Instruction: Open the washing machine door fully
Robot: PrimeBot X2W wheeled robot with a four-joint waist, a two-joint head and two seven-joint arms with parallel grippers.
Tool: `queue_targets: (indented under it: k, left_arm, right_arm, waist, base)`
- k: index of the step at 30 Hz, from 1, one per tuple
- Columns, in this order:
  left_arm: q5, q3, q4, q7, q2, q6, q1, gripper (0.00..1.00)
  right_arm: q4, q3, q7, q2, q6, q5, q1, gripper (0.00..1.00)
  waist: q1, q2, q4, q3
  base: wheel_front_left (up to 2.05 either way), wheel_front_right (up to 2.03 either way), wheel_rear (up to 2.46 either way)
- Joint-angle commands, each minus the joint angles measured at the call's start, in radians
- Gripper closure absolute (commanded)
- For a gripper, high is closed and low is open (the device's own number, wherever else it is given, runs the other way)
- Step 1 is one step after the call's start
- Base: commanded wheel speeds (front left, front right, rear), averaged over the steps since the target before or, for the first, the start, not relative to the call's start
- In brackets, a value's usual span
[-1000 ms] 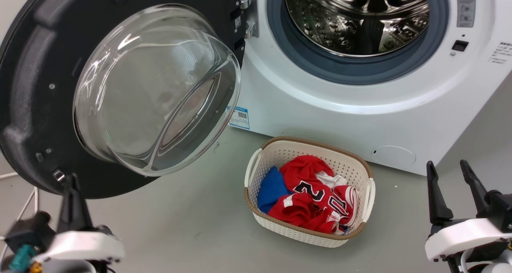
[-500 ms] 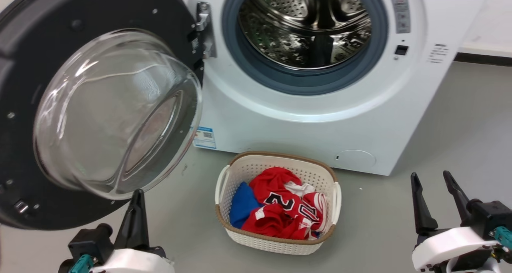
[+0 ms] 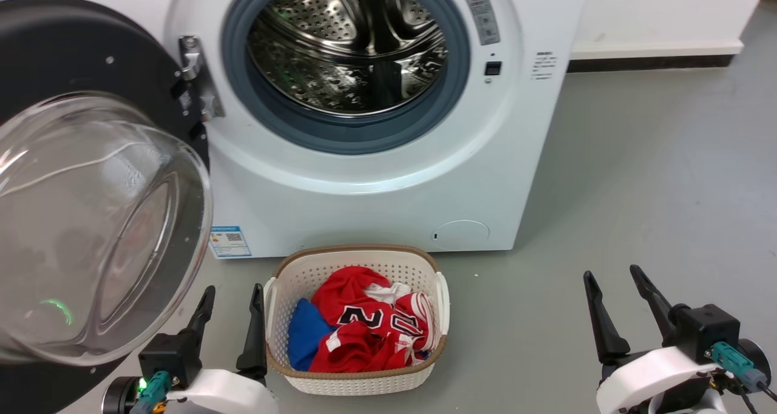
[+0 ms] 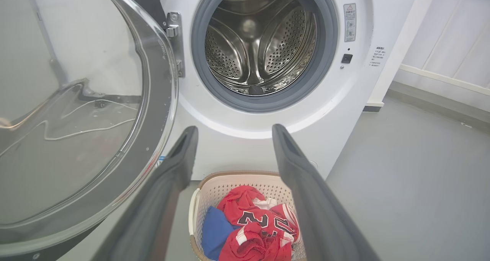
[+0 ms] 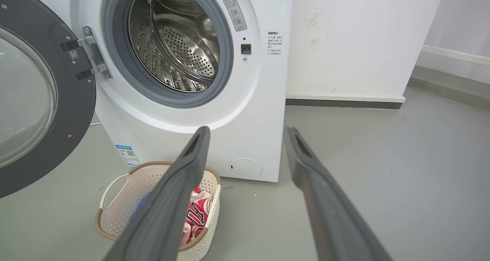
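Washing machine, white and boxy, is seen straight beyond the tips of the left gripper, whose fingers are held apart with nothing between them. Its perforated steel drum is laid bare inside the grey-blue gasket. The washing machine door is swung wide on its hinge, with its black ring and bulging glass set close beside and beyond the left gripper's outer finger. The right gripper is likewise spread and empty, well apart from the door, with the machine's lower corner ahead and inward of it. Grey floor is spread beneath both grippers and is bounded by a white wall. A white lattice basket of red and blue clothes is placed just beside the left gripper's inner finger.
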Motion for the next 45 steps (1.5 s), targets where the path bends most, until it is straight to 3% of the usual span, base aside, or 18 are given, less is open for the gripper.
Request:
queue_targets:
  k: [1, 33, 34, 37, 45]
  left_arm:
    - [0.006, -0.002, 0.004, -0.004, 0.005, 0.001, -0.008, 0.00]
    - [0.010, -0.034, 0.093, -0.027, 0.016, 0.003, -0.047, 0.00]
    - [0.012, -0.035, 0.094, -0.027, 0.014, 0.003, -0.033, 1.00]
    - [0.011, -0.043, 0.119, -0.026, 0.007, 0.003, -0.013, 1.00]
    - [-0.161, 0.007, 0.127, 0.018, -0.017, -0.031, -0.031, 1.00]
  right_arm:
    - [0.002, 0.002, -0.002, -0.005, 0.000, 0.002, -0.018, 0.00]
    - [0.016, 0.014, -0.020, -0.015, 0.000, 0.025, -0.016, 0.00]
    - [0.018, 0.013, -0.014, -0.014, 0.000, 0.022, -0.008, 1.00]
    - [0.045, 0.015, -0.010, -0.010, 0.000, 0.024, 0.012, 1.00]
    - [0.056, -0.009, 0.024, -0.002, 0.000, 0.222, -0.006, 1.00]
  waist:
    - [0.0000, -0.0001, -0.021, -0.003]
    - [0.0000, -0.0001, -0.031, -0.002]
    - [0.0000, -0.0001, -0.031, -0.002]
    - [0.0000, -0.0001, -0.031, -0.002]
    - [0.0000, -0.0001, -0.025, -0.001]
  base:
    - [0.00, 0.00, 0.00]
    - [0.00, 0.00, 0.00]
    - [0.00, 0.00, 0.00]
    - [0.00, 0.00, 0.00]
    - [0.00, 0.00, 0.00]
